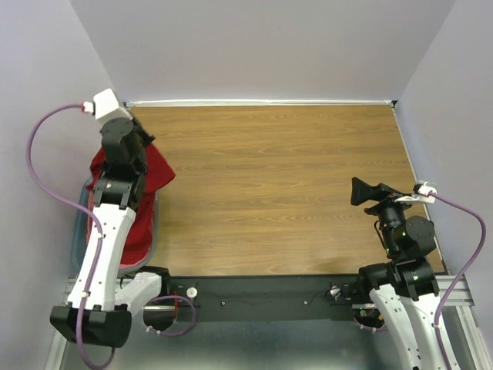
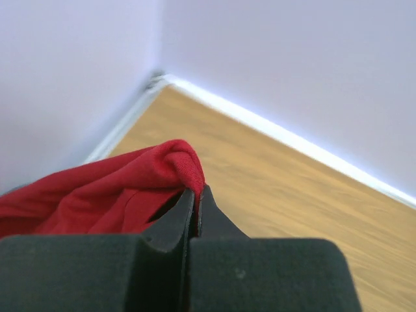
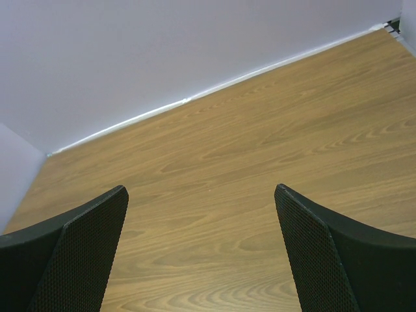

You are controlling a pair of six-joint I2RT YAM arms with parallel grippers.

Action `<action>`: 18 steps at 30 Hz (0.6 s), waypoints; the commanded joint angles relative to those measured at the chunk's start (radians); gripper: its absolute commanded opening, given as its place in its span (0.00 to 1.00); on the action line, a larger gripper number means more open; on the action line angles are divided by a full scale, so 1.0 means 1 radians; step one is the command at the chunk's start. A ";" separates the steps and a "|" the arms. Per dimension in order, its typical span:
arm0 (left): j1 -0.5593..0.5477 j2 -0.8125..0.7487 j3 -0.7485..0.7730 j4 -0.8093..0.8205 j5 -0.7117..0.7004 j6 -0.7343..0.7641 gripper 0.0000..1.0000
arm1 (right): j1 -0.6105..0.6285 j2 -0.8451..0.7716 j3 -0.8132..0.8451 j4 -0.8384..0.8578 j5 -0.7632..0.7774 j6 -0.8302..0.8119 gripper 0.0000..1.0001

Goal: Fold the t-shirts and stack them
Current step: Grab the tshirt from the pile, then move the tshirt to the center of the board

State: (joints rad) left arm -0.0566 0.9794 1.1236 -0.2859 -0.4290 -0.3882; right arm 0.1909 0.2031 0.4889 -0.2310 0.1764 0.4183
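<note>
A deep crimson red t-shirt [image 1: 154, 176] hangs bunched under my left arm, over the blue-grey tub [image 1: 79, 231] at the table's left edge. My left gripper [image 1: 143, 139] is shut on a fold of this shirt; in the left wrist view the red cloth [image 2: 130, 188] is pinched between the closed black fingers [image 2: 172, 221], held above the wood. My right gripper [image 1: 360, 191] is open and empty above the right side of the table; its two fingers [image 3: 71, 253] stand wide apart over bare wood. A coral-pink shirt is not in view.
The wooden table [image 1: 285, 185] is bounded by lilac walls at the back and both sides. The tub stands on the table at its left edge, with red cloth [image 1: 139, 239] in it. A black rail [image 1: 262, 293] runs along the near edge.
</note>
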 commanded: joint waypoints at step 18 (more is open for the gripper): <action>-0.790 0.473 0.655 0.189 0.006 0.376 0.00 | 0.007 0.001 0.031 -0.025 -0.006 -0.010 1.00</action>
State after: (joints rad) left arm -0.8562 1.4796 1.8896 -0.1810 -0.3176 -0.1360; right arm 0.1909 0.2047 0.4892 -0.2333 0.1726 0.4183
